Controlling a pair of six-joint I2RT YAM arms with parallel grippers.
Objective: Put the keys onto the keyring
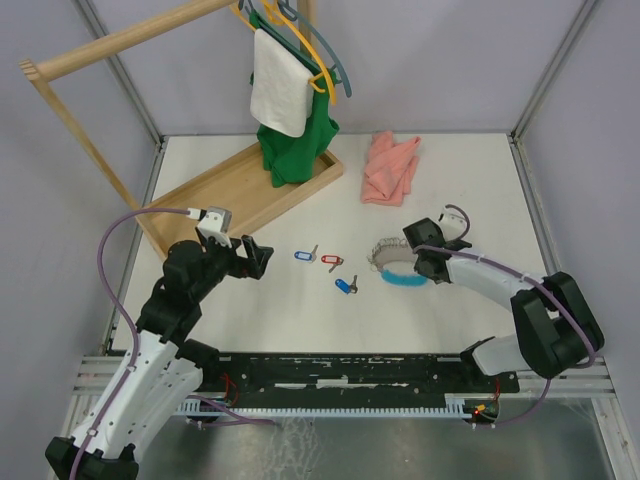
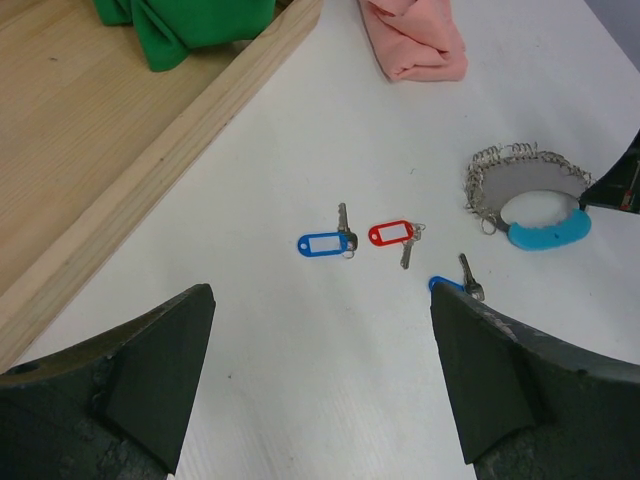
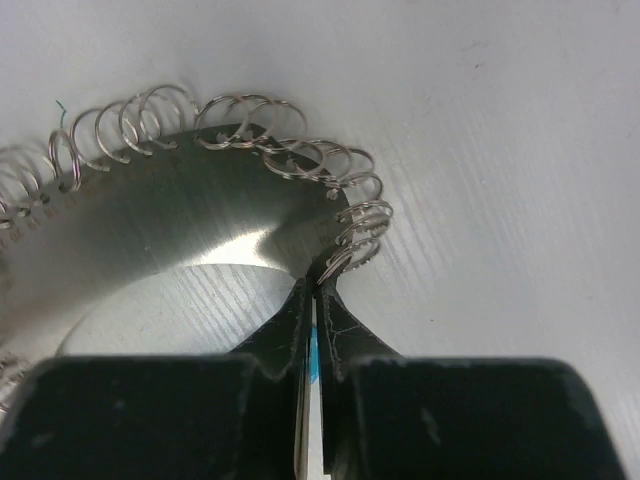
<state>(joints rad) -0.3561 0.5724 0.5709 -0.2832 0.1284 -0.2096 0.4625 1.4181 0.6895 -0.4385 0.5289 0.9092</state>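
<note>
Two pincers frame the job. The left pincer (image 1: 257,256) hangs spread wide and empty over the desk (image 1: 260,335), just left of the keys (image 2: 392,234), likely poised to pick one up. All three lie loose at mid-desk, apart from each other: a blue-tagged key (image 2: 328,243), a red-tagged key (image 2: 390,234), then a second blue-tagged key (image 2: 455,284) nearest the keyring (image 2: 520,180). The ring lies flat, and the right pincer (image 3: 315,300) is pressed together on its edge by the blue section (image 2: 548,234), probably to steady it for threading. The wooden rack base (image 1: 250,190) and the pink cloth (image 1: 390,168) sit well apart, and neither blocks a reach.
</note>
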